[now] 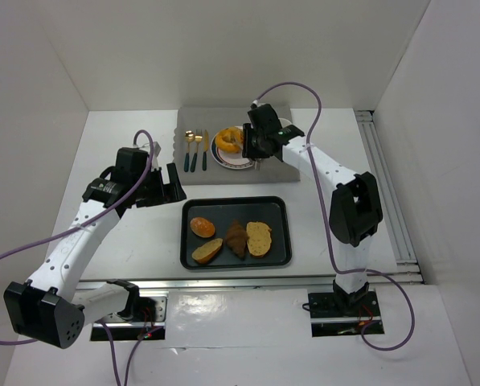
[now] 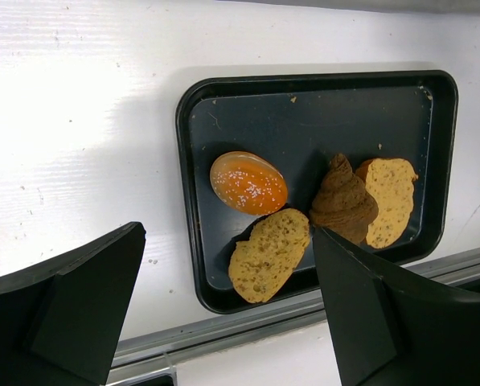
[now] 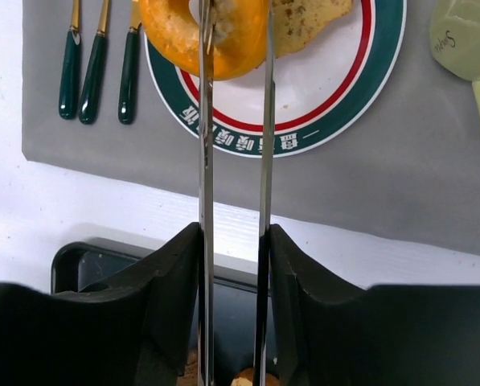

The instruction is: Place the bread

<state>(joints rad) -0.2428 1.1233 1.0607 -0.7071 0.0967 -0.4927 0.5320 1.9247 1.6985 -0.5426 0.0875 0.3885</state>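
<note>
My right gripper is shut on metal tongs. The tongs' tips pinch an orange ring-shaped bread over the round plate, where a flat bread slice lies. The plate sits on a grey mat. A black tray holds a glazed bun, a seeded slice, a brown croissant and another slice. My left gripper is open and empty, above the table at the tray's far left corner. Its wrist view shows the bun and seeded slice.
Three green-handled pieces of cutlery lie on the mat left of the plate. A pale green object lies on the mat right of the plate. A metal rail runs along the table's right side. White walls enclose the table.
</note>
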